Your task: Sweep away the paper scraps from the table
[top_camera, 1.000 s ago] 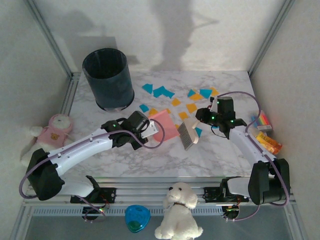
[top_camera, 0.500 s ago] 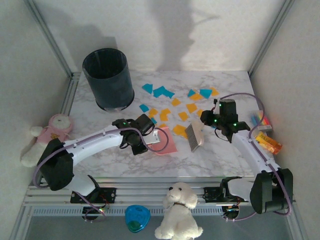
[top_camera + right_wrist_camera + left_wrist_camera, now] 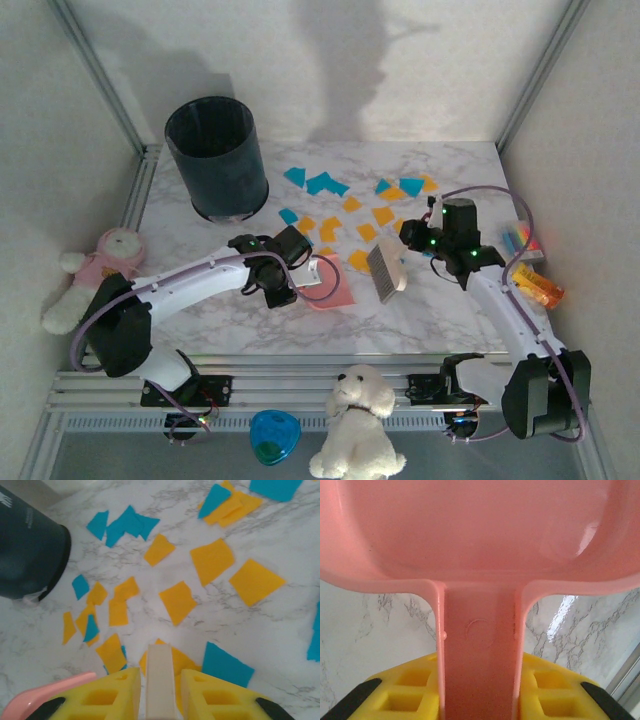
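While I watch the overhead feed, I start at the far left, where a pink plush toy (image 3: 105, 262) sits outside the rail of the table (image 3: 200, 320). Next comes the dark bin (image 3: 217, 157), upright on the far left corner of the marble. Its inside is in shadow, so I cannot tell what it holds.

My left gripper (image 3: 300, 268) is clamped on the handle of the pink dustpan (image 3: 330, 287). On the left wrist camera the handle runs straight between the yellow fingers (image 3: 405, 695), and the scoop beyond them shows as smooth pink plastic. The pan is low at mid-table with its mouth turned toward the right. I cannot tell whether it touches the surface.

The paper scraps (image 3: 340, 215), orange-yellow and teal, lie loose on the table from just beyond the dustpan out toward the far right. A teal cluster lies nearest the bin, and a few orange bits lie between the pan and the brush (image 3: 385, 270).

The brush hangs just right of the dustpan, bristles facing it, at the near edge of the scraps. My right gripper (image 3: 415, 240) is closed on its cream handle, which the right wrist camera shows pinched between the two fingers.

Farther right, a striped block (image 3: 522, 242) and an orange bottle toy (image 3: 540, 287) rest by the right rail.
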Motion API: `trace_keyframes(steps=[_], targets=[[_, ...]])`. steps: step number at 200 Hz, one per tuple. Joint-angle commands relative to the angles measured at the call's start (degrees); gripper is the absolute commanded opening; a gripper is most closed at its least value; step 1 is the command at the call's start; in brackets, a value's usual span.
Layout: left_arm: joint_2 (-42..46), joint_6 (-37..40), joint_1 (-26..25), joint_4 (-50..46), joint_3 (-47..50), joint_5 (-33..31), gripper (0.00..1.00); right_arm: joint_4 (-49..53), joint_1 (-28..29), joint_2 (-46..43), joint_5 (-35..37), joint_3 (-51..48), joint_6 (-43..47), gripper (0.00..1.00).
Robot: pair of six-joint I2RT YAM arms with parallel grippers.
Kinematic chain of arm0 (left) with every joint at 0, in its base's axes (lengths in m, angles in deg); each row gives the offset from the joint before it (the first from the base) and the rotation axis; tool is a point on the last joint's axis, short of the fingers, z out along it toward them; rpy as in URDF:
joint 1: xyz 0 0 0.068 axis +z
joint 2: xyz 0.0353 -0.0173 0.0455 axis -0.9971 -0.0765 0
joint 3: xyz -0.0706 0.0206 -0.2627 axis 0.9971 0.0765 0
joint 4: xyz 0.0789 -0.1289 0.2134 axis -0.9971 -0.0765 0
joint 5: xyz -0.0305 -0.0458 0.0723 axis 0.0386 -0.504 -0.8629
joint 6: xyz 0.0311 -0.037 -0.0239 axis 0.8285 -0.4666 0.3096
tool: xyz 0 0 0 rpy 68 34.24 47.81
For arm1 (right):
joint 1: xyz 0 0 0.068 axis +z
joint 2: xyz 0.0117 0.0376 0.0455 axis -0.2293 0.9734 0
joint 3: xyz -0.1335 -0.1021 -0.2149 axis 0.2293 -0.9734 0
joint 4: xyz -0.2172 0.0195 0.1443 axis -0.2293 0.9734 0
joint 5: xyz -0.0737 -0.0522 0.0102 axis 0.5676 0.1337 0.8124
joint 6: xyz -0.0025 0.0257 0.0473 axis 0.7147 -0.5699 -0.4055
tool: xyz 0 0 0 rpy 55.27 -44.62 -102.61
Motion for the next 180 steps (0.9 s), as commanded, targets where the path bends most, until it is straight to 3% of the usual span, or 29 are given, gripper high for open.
trace_keyframes(steps=[1,79,180], targets=[[0.8,1.1,0.2,-2.2,-0.9,0.2,0.0,-4.0,-0.1,1.3,-4.3,2.3,-1.7,0.0],[0.7,1.2,0.2,-2.0,-1.0,0.5,0.0,-12.1,0.5,10.6,-4.4,1.4,-6.0,0.0],[-2.4,0.8,0.1,-2.4,-2.9,0.9,0.0,-0.6,0.6,6.6,8.0,-0.7,1.0,0.0]])
